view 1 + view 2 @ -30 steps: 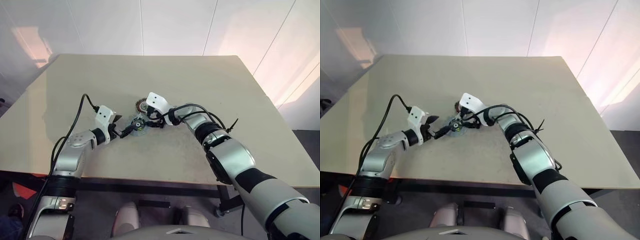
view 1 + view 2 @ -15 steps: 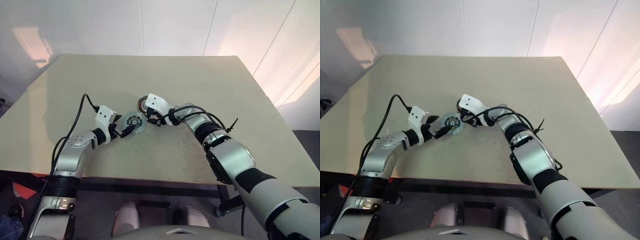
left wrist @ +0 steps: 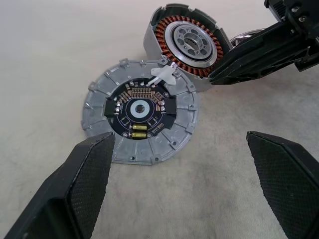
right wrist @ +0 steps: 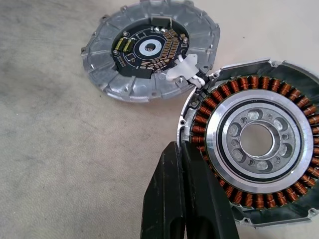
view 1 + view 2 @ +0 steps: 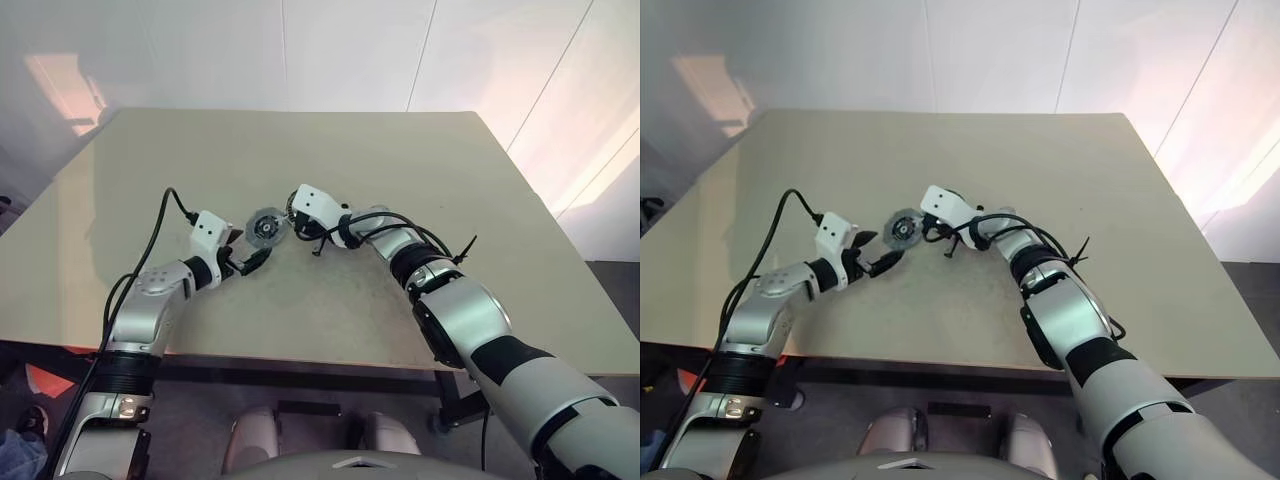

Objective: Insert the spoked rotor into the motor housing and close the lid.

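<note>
Lid (image 3: 139, 119) flat on table (image 5: 400, 160), circuit side up, motor housing (image 4: 254, 144) touching it at 2 o'clock, rotor seated inside, right gripper (image 4: 182, 199) closed empty against housing rim, left gripper (image 3: 179, 174) wide open beside lid.

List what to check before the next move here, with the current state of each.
1. Left tool open: ok, fingers wide, short of the lid.
2. Right tool empty: ok, shut on nothing by the motor housing rim.
3. Lid on housing: not ok, it is beside it, dark centre showing.
4. Housing filled: cannot tell; a silver hub sits inside the copper windings.
5. White tab between lid and housing clear: cannot tell.
</note>
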Controlling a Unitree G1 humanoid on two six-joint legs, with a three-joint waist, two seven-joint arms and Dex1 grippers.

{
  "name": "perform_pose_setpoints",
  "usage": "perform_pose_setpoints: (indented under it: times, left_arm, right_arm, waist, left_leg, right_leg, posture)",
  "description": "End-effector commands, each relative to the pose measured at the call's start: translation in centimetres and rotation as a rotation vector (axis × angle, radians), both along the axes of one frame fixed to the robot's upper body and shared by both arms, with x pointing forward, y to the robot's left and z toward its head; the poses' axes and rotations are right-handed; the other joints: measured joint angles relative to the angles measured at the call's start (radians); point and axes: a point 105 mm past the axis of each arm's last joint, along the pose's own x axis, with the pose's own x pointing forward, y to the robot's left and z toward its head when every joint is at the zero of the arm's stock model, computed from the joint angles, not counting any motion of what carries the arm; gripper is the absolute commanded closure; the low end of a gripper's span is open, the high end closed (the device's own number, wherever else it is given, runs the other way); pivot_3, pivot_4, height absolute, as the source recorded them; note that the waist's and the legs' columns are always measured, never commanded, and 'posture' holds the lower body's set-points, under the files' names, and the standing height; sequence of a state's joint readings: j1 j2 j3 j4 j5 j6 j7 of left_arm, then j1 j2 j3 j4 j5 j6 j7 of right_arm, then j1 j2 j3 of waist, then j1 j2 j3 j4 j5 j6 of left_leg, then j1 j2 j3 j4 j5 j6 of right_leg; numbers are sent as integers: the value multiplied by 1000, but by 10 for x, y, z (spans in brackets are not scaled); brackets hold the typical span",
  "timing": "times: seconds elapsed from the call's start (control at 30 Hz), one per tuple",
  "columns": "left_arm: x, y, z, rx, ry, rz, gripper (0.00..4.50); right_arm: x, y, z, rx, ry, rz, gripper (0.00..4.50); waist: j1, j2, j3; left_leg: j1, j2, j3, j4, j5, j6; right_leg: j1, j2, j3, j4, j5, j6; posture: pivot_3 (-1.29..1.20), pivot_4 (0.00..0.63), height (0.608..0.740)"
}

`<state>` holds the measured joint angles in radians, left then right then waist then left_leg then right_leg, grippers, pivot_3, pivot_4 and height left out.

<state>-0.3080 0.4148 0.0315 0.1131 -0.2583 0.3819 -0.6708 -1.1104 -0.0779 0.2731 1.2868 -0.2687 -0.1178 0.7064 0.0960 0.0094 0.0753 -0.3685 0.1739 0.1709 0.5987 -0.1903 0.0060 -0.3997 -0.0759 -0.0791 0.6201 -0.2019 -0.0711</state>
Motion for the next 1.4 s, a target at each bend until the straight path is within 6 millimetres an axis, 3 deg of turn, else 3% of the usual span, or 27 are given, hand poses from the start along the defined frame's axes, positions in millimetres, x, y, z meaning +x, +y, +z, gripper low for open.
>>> perform_pose_setpoints:
  times: [0.03, 0.2, 0.5, 0.7, 0.87, 1.0, 1.1, 1.27, 1.4]
  left_arm:
    - [5, -1, 13, 5, -48, -5, 0]
    - [6, -3, 12, 3, -46, -8, 0]
    - [6, -4, 10, 4, -41, -13, 0]
    - [6, -5, 8, 3, -39, -13, 0]
    - [8, -7, 7, -1, -38, -13, 0]
    - [8, -9, 5, -1, -35, -17, 0]
    - [9, -9, 6, -1, -36, -19, 0]
    - [8, -6, 6, -1, -36, -11, 0]
    - [7, -1, 7, 5, -37, 4, 0]
  right_arm:
    - [5, -18, -3, -2, 26, -63, 4472]
    - [9, -20, 7, 27, 6, -71, 4472]
    - [18, -14, 48, 160, -44, -51, 4472]
    - [12, -4, 71, 227, -76, 35, 4472]
    - [0, -5, 59, 154, -106, 106, 4472]
    - [2, -8, 48, 137, -56, 76, 4472]
    - [9, -15, 40, 103, -64, 13, 3849]
    - [16, -21, 33, 54, -114, -38, 2164]
    - [13, -20, 24, 30, -93, -31, 2164]
  waist:
    - [1, 0, 0]
    - [3, 0, 0]
    - [1, 0, 0]
    - [-4, 0, 0]
    - [-2, 0, 0]
    - [-1, 0, 0]
    - [-2, 0, 0]
    - [-3, 0, 0]
    - [-3, 0, 0]
  left_leg:
    - [0, 0, 0, 0, 0, 0]
    - [0, -1, 0, 0, 0, 0]
    - [-1, 0, 0, 0, 0, 0]
    - [-1, 1, 0, 0, 0, 0]
    - [-2, 1, 1, 0, 0, 0]
    - [-2, 1, 1, 0, 0, 0]
    - [-1, 1, 1, 0, 0, 0]
    - [-2, 1, 1, 0, 0, 0]
    - [-2, 1, 1, 0, 0, 0]
  right_leg:
    - [0, 0, 0, 0, 0, 0]
    - [0, -1, 0, 0, 0, 0]
    - [0, 0, 0, 0, 0, 0]
    - [-2, 0, 0, 0, 0, 0]
    - [-2, 1, 0, 0, 0, 0]
    - [-2, 0, 0, 0, 0, 0]
    - [-2, 0, 0, 0, 0, 0]
    - [-3, 0, 0, 0, 0, 0]
    - [-3, 0, 0, 0, 0, 0]
  posture:
    - [0, 0, 740]
    - [0, 0, 740]
    - [0, 0, 740]
    - [0, 0, 740]
    - [0, 0, 740]
    - [0, 0, 740]
    - [0, 0, 740]
    - [0, 0, 740]
    - [0, 0, 740]
